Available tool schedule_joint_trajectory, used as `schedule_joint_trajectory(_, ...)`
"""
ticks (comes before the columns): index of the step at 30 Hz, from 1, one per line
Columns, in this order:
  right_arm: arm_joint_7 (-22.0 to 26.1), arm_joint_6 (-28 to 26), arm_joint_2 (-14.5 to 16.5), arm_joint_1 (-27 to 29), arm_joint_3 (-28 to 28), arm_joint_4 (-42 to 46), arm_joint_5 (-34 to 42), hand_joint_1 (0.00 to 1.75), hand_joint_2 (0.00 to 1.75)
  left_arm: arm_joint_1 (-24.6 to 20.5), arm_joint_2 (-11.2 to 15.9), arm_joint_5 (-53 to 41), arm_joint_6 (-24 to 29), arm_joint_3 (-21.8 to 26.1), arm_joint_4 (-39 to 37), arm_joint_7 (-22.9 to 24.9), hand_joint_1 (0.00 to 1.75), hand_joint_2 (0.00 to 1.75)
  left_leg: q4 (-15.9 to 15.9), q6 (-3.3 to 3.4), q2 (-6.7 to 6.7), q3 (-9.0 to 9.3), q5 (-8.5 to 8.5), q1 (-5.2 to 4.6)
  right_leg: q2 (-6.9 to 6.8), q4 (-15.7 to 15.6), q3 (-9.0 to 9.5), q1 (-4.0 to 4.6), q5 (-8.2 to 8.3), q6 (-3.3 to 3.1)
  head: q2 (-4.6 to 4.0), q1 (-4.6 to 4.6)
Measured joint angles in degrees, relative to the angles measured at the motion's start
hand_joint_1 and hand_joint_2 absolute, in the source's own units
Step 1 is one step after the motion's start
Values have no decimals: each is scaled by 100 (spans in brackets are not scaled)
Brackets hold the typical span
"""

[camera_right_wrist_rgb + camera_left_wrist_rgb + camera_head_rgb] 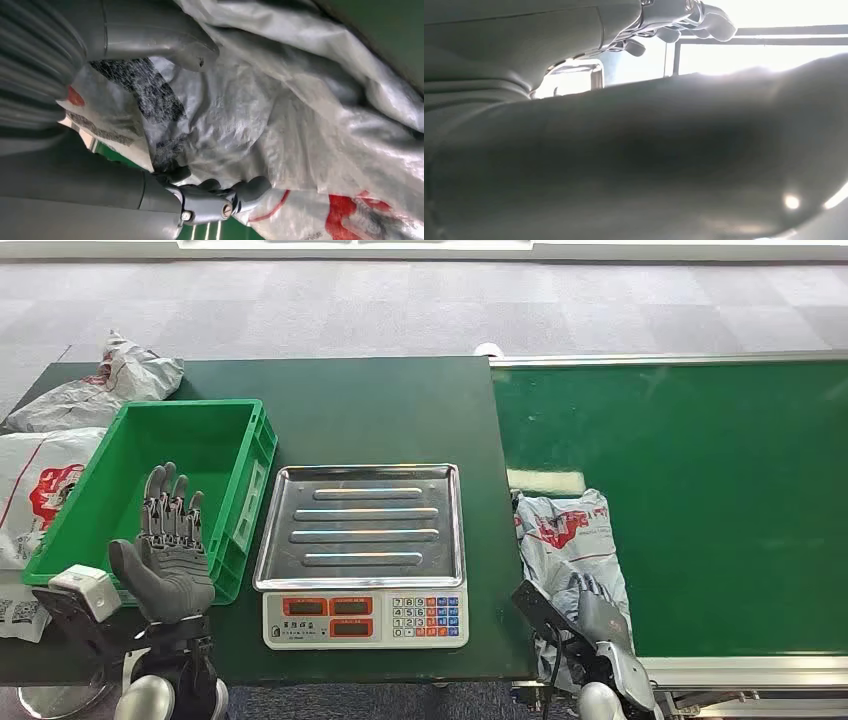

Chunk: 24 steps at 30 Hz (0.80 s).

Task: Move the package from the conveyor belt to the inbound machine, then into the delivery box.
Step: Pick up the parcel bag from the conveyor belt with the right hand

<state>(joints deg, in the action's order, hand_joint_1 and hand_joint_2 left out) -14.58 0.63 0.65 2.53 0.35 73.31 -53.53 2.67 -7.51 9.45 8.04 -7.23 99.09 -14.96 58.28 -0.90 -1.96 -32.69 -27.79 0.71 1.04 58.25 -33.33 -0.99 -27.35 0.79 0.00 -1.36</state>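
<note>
A parcel-sorting station in a warehouse or logistics test floor. A green conveyor belt (700,500) with metal rails runs at 3 o'clock, an electronic weighing scale (362,555) sits at the centre of a dark green table (400,410), a green plastic crate (190,490) at 9 o'clock, grey mailing bags (120,380) at 10 o'clock, grey carpet tiles (420,310) at 12 o'clock.

crumpled grey package (563,540), on conveyor belt (720,500)

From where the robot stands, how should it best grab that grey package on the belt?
By its near end, coming from the robot's side. The package is a soft, crumpled bag lying flat on the conveyor belt, so loose folds there bunch easily; the right robot hand is already open at them.
</note>
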Motion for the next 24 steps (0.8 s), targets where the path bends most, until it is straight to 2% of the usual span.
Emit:
schedule_joint_trajectory(13,-189,386,100,209,2,-119,-622,0,175,-67,-53,8,-72,-25,-143,44,0,0,0,0,1,3,0,0,4,0,3,1,0,0,0,0)
schedule_joint_trajectory(24,31,397,193,195,28,-443,-256,0,175,16,-53,208,-73,-33,-261,99,0,0,0,1,3,14,-1,0,6,-2,14,2,-1,0,0,0)
